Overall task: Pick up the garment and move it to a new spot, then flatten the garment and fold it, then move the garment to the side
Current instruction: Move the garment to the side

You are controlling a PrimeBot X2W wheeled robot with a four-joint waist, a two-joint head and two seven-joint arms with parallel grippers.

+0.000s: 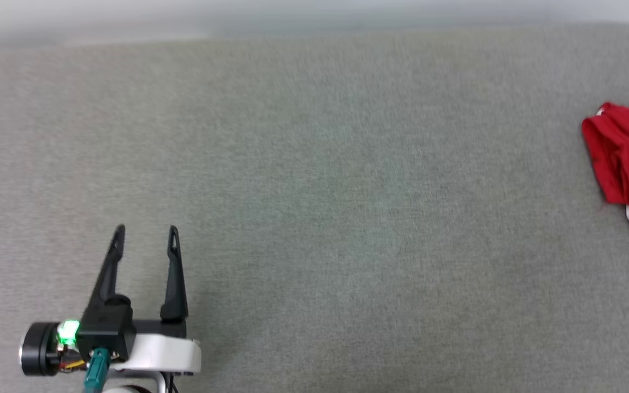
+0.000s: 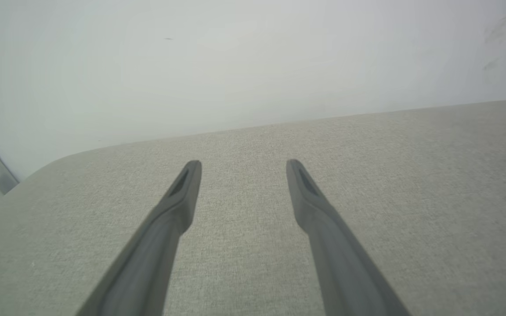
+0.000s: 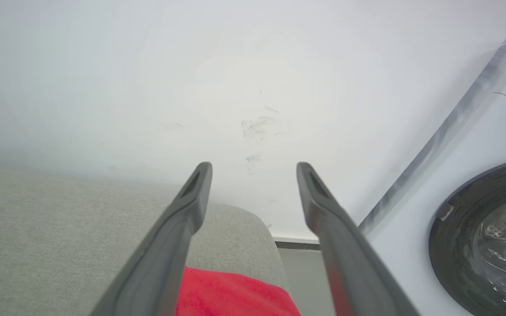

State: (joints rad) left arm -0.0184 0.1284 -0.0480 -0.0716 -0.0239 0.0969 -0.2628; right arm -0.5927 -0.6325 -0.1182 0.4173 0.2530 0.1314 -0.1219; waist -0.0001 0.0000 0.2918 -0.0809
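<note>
The left gripper [image 1: 145, 232] hangs over the near left part of the grey cushion [image 1: 314, 191], wrist level and fingers pointing toward the far edge. Its jaws are spread with nothing between them. The right gripper [image 3: 254, 166] hangs above the cushion's right edge, aimed at the far right corner, jaws likewise parted and empty. Below it the red shirt [image 1: 625, 158] lies folded and bunched at the right edge, with striped white trim on its near side. Past that edge stands a washing machine [image 3: 477, 210], and a white wall [image 2: 235, 66] runs behind the far edge.
</note>
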